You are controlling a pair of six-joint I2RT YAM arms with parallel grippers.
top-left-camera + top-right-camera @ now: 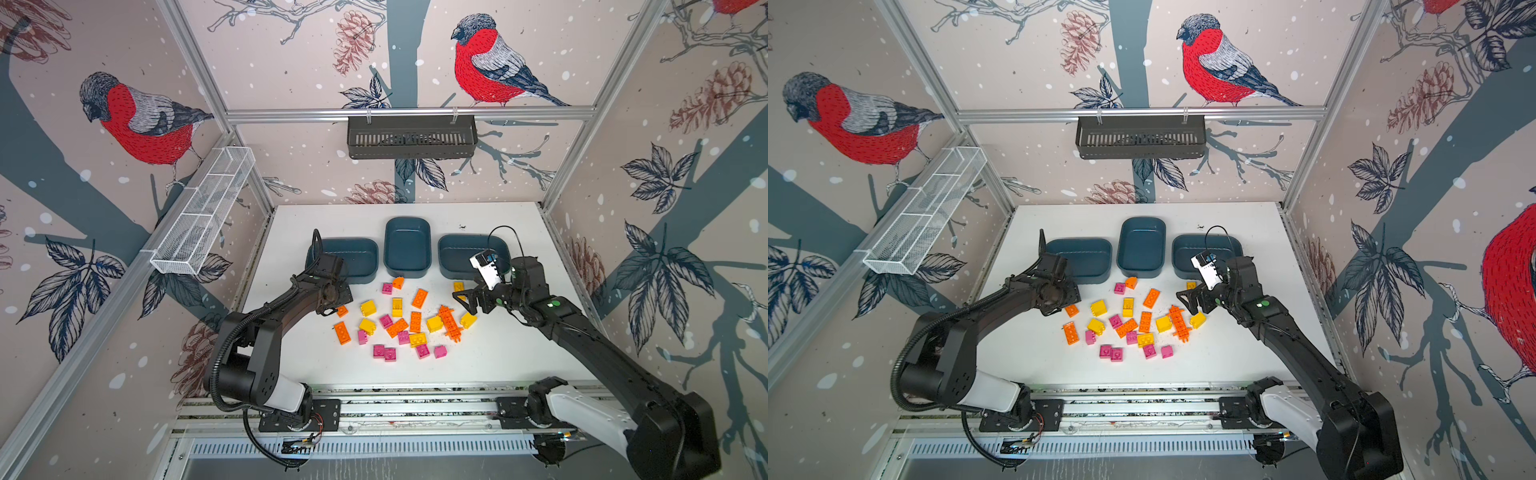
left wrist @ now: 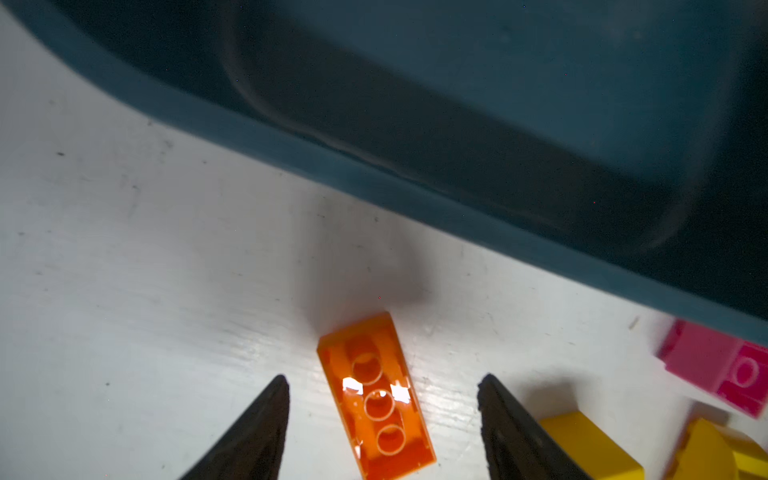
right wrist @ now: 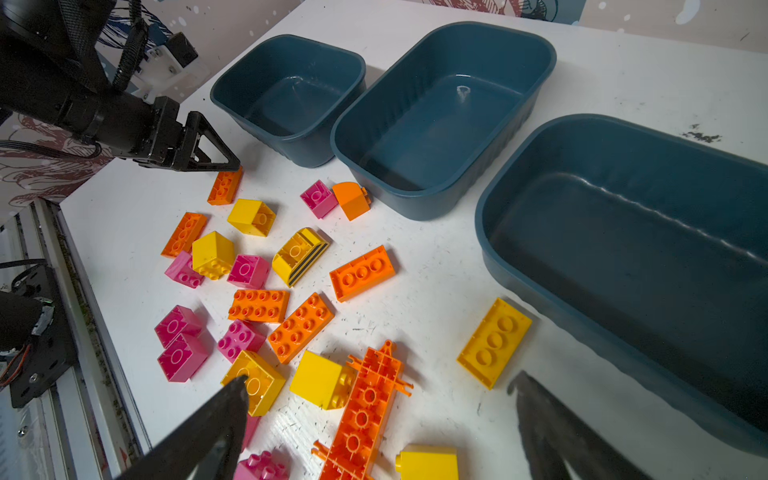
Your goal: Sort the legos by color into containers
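The white bench (image 1: pixel 519 357) carries everything, and two black arms reach in over its near edge. In both top views the left arm (image 1: pixel 291 307) covers the near left corner of the left tub (image 1: pixel 361 253). Its wrist also hides most of the left claw (image 2: pixel 383 377) there. The left wrist view shows that claw released, one finger on either side of an orange brick (image 2: pixel 376 399) on the bench, with a gap at each side. That view crops the tub into a blurred dark wall and cuts off a pink brick (image 2: pixel 723 368) and some yellow bricks (image 2: pixel 590 449) at its edges.

The right arm (image 1: pixel 582 332) holds its wrist camera (image 1: pixel 486 266) in front of the right tub (image 1: pixel 457 253), blocking part of the near wall. The right claw (image 3: pixel 380 379) hangs spread wide above the right end of the pile, grasping nothing. Its fingers are blurred and run out of the picture. The middle tub (image 1: pixel 407 245) stands unobstructed, set slightly farther back.

The legos (image 1: pixel 415 322) lie scattered on the bench just in front of the three tubs. A yellow oblong brick (image 3: pixel 494 343) near the right tub is half hidden behind the right claw in both top views. The right wrist view cuts off the spiky orange piece (image 3: pixel 365 407) at its edge.
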